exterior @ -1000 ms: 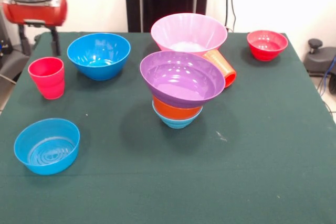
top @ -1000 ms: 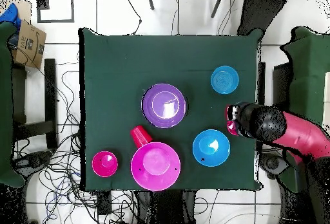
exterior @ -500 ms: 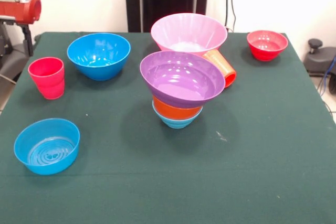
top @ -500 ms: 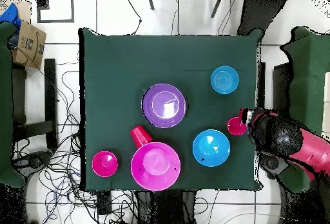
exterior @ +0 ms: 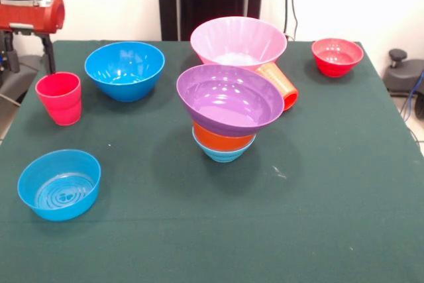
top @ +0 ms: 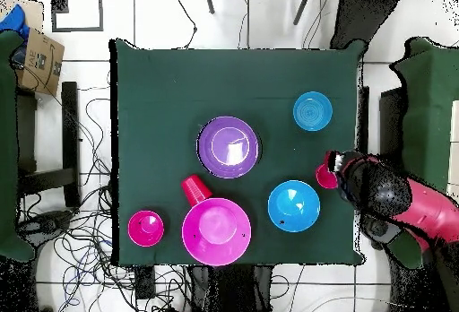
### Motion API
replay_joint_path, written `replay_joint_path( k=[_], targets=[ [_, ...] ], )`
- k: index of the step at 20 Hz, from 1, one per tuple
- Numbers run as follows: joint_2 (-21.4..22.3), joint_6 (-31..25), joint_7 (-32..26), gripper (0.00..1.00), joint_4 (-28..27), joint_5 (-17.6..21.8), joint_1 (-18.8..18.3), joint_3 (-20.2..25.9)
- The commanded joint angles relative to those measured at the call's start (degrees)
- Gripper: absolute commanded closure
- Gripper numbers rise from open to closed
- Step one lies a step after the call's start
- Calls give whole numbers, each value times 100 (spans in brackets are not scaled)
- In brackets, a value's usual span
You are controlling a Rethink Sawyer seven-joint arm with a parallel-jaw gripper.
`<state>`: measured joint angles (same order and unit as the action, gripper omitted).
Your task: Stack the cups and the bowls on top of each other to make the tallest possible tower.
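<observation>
The purple bowl [exterior: 230, 99] tilts atop the orange bowl [exterior: 223, 138], nested in the light-blue bowl [exterior: 222, 154]. The orange cup [exterior: 281, 84] lies sideways against the pink bowl [exterior: 238, 41]. My fingers [exterior: 26, 54] hang spread beside the desk's [exterior: 318, 177] edge by the upright pink cup [exterior: 59, 97].

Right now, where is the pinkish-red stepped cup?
In the front view the pinkish-red cup stands upright at the table's left edge, beside the deep blue bowl, with the small blue bowl nearer the camera.

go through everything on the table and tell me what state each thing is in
Purple bowl: tilted, atop tower.
Orange bowl: nested in light-blue bowl.
Pink bowl: upright.
Orange cup: lying sideways.
Red cup: upright.
Deep blue bowl: upright.
Small blue bowl: upright.
Red bowl: upright.
</observation>
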<state>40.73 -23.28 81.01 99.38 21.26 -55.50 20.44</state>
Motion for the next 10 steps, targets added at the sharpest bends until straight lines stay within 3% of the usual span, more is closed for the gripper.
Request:
replay_joint_path(
  k=[1,10],
  targets=[
    [-334,403,147,0,304,488,382,289],
    [-634,789,202,0,124,692,554,63]
  ],
)
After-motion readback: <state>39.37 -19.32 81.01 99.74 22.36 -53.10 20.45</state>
